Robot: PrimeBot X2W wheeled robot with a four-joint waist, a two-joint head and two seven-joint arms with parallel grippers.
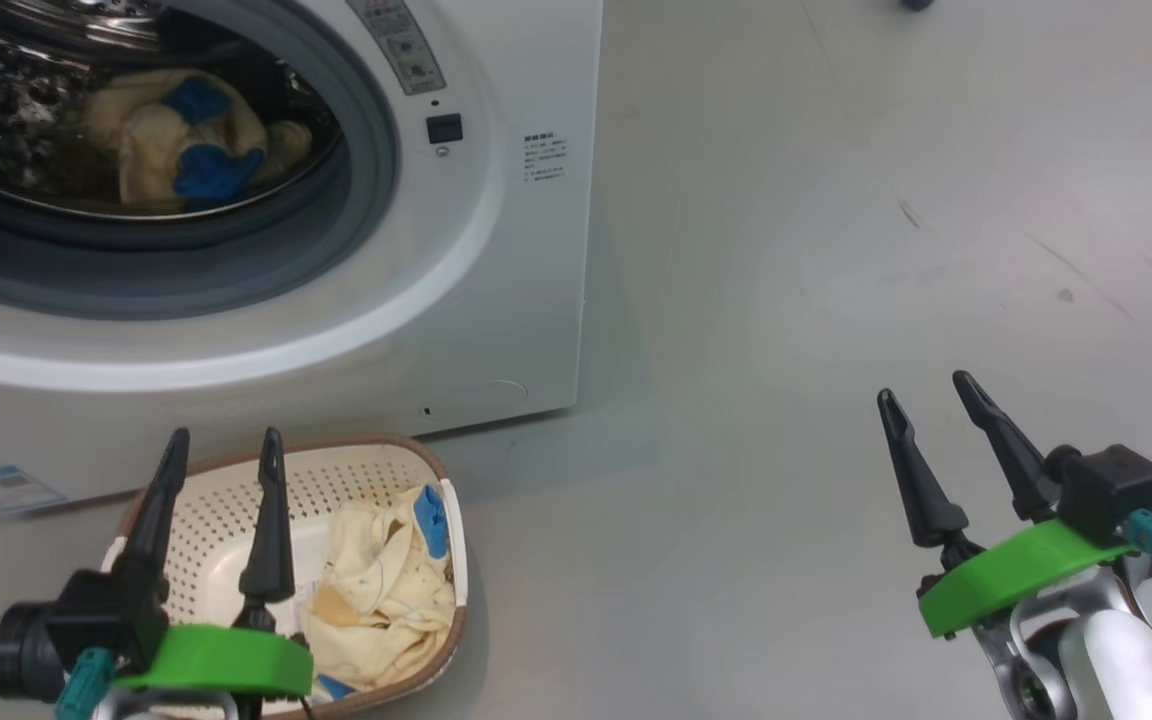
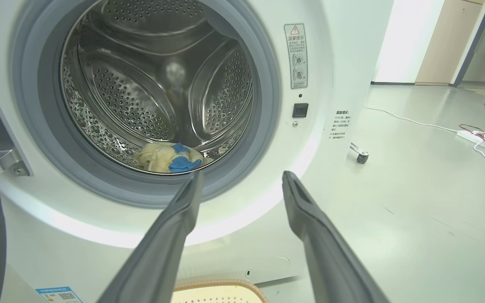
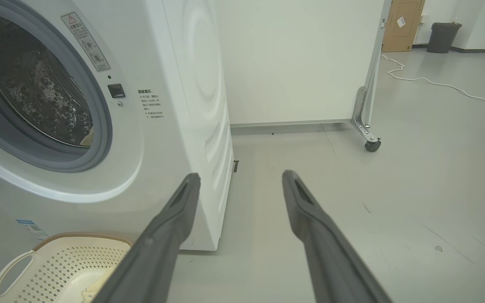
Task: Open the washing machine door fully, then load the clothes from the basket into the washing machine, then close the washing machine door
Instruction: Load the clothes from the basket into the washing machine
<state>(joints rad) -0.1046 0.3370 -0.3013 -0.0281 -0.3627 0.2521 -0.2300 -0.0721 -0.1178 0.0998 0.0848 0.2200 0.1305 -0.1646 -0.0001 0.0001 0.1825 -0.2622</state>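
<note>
Though some clothes (image 1: 176, 140) lie in the washing machine (image 1: 496, 250), more wait in the basket (image 1: 336, 480). Left tool (image 1: 226, 435) and right tool (image 1: 923, 385) stand spread, empty.

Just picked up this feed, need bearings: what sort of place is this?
Probably a lab or office test space, not a home: the washing machine stands on open grey floor, near a wheeled white partition, with loose cables trailing.

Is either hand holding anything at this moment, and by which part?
Nothing is held. The left hand stands open by the basket, the right hand open over the floor; the clothes lie untouched.
</note>
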